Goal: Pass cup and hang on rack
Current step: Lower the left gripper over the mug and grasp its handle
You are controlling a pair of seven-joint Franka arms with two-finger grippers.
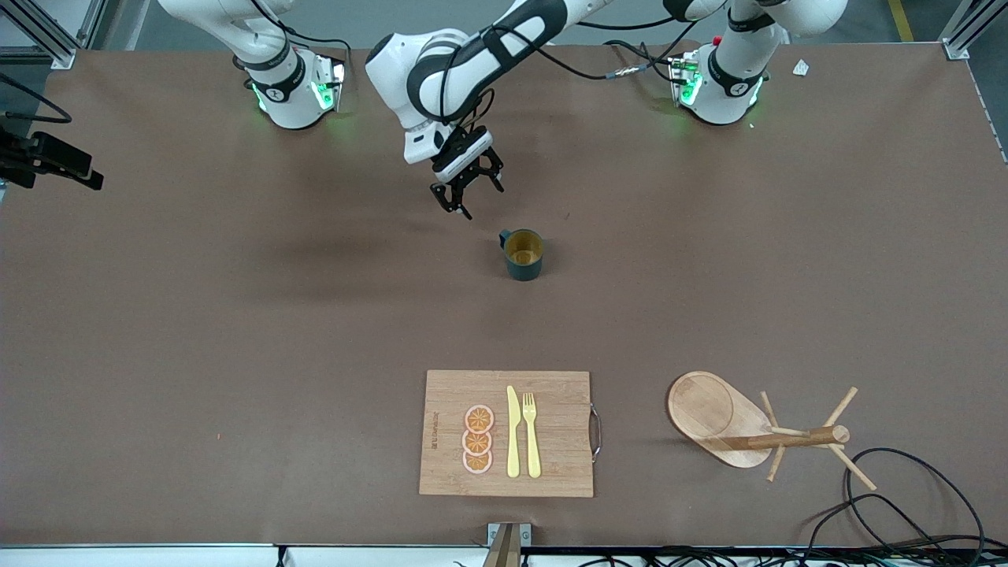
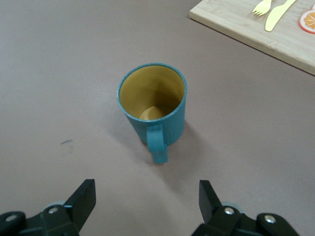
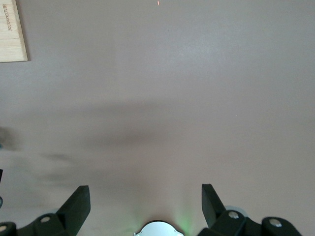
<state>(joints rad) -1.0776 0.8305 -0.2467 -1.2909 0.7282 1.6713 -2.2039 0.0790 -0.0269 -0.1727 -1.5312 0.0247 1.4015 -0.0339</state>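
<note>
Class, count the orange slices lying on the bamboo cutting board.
3 round orange slices, stacked in a column on the rectangular bamboo cutting board, beside the yellow plastic knife: farthest, middle, nearest. None look hidden.

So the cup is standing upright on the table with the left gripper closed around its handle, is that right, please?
Not quite. The cup does stand upright on the table, but the left gripper is open and clear of it, holding nothing; the handle is untouched. The left wrist view shows the gap between the fingers and the cup.

Brown table (image 1: 236, 331), grey floor (image 1: 921, 20)
</note>
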